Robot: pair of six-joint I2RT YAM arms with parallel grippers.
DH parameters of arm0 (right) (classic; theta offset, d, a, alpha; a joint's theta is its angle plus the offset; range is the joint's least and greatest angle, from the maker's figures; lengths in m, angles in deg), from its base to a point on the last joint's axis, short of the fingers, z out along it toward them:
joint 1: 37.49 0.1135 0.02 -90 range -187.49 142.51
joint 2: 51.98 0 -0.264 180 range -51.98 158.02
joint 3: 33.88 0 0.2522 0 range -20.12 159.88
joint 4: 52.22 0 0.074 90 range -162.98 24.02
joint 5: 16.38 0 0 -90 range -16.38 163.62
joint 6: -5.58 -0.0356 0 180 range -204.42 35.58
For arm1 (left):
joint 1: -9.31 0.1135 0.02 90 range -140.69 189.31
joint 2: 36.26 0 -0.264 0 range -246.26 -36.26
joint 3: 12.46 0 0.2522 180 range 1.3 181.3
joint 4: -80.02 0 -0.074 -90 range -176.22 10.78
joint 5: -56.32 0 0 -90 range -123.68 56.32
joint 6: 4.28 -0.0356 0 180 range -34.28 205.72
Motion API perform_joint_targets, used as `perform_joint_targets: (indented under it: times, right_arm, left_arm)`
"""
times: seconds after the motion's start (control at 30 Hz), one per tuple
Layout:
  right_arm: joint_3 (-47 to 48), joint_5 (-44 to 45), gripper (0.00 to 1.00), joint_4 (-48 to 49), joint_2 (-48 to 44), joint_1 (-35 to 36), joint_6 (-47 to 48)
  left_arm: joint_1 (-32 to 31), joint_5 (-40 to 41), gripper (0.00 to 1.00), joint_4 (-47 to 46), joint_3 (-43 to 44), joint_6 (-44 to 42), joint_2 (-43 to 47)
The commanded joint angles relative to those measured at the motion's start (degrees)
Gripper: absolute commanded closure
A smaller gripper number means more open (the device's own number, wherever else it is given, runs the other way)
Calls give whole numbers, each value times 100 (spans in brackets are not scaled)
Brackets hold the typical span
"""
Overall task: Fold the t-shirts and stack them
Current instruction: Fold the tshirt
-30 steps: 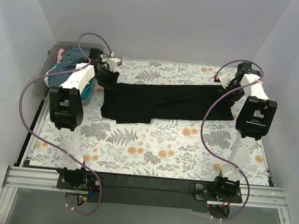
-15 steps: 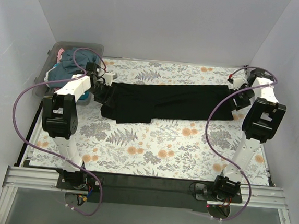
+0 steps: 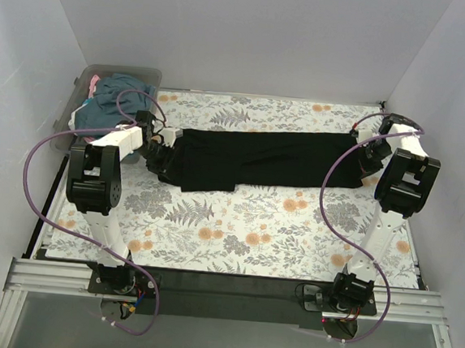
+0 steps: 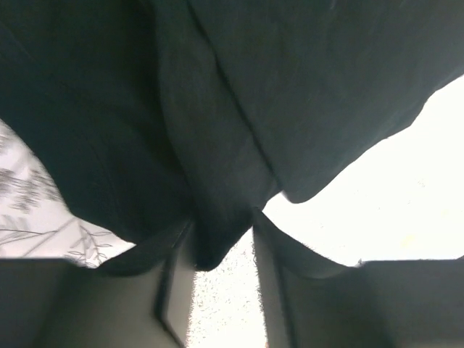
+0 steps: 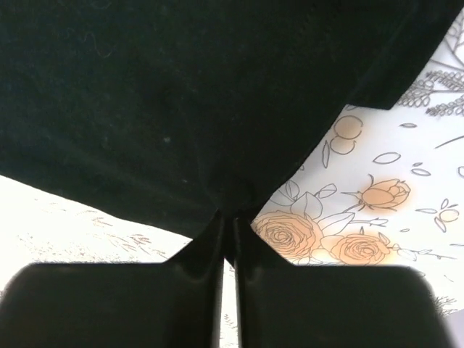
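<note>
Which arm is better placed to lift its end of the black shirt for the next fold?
Likely the right: the right gripper is pinched shut on the edge of the black t-shirt, while the left gripper has its jaws apart around bunched cloth, so its hold looks less sure.

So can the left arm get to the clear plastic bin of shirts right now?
Probably, though not straight away. The clear plastic bin sits just beyond the left fingers with nothing between them, but those fingers are just closing on the plain black cloth t-shirt, so they would need to pull clear first.
</note>
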Motion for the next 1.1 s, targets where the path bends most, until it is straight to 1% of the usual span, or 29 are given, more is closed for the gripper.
perform_joint_targets:
  times: [0.0,0.03,0.07,0.13,0.17,0.2,0.3,0.47,0.5,0.57,0.6,0.63,0.67,0.73,0.77,0.8,0.83,0.87,0.9,0.93,0.97,1.0,1.03,1.07]
  right_arm:
    - [-227,184,99,-116,-12,-40,89]
    - [-271,220,99,-116,-55,-66,116]
    - [-367,264,99,-116,-82,-83,151]
    - [-534,431,99,-107,-266,-180,326]
    - [-691,501,99,-107,-328,-232,388]
    - [-745,615,99,-107,-381,-285,510]
    - [-956,791,99,-107,-539,-566,765]
    - [-1124,844,99,-115,-715,-628,934]
    - [-1097,844,94,-142,-732,-602,925]
    - [-1080,688,72,-142,-872,-567,925]
    - [-1062,590,54,-142,-969,-532,907]
    - [-966,476,51,-159,-1214,-497,864]
    - [-913,145,49,-194,-1364,-462,828]
    - [-825,-182,48,-221,-1846,-304,732]
    - [-816,-576,48,-273,-1997,-225,653]
    - [-859,-753,48,-317,-2294,-7,583]
    - [-947,-938,48,-318,-2436,143,495]
    - [-1226,-1357,48,-335,-2577,319,364]
    - [-1403,-1553,49,-283,-2857,712,267]
    - [-1579,-1755,48,-213,-2964,934,179]
    - [-1946,-2079,48,-117,-3043,1171,-144]
    - [-2115,-2248,49,189,-3175,1652,-348]
    - [-2343,-2441,49,383,-3237,1848,-567]
    - [-2537,-2721,51,612,-3298,2024,-987]
  left_arm:
    - [2,33,70,-50,-247,-94,154]
    - [2,50,74,-24,-300,-103,189]
    - [-7,51,83,72,-361,-129,302]
    - [2,42,91,213,-528,-147,452]
    - [2,33,97,344,-598,-156,662]
    - [2,42,100,407,-764,-164,768]
    - [2,-28,100,670,-1063,-164,1138]
    - [-7,-20,100,759,-1363,-68,1586]
    - [2,-20,85,750,-1381,-42,1613]
    - [2,-46,70,785,-1337,-24,1683]
    - [2,-55,59,785,-1320,-50,1753]
    - [2,-98,57,811,-1293,-76,1936]
    - [2,-247,55,864,-1206,-129,2034]
    - [2,-396,54,1056,-1144,-374,2323]
    - [2,-546,54,1197,-1066,-558,2395]
    - [-7,-921,54,1329,-1073,-838,2535]
    - [-24,-1064,54,1539,-1082,-972,2579]
    - [-59,-1213,54,1645,-1161,-1104,2615]
    - [-199,-1250,54,1673,-1274,-1174,2641]
    - [-304,-1241,54,1594,-1380,-1314,2711]
    - [-419,-1189,55,1498,-1503,-1333,2755]
    - [-689,-1119,54,1375,-1765,-1351,2834]
    - [-823,-1005,54,1122,-1881,-1351,2852]
    - [-920,-995,54,963,-2021,-1351,2887]
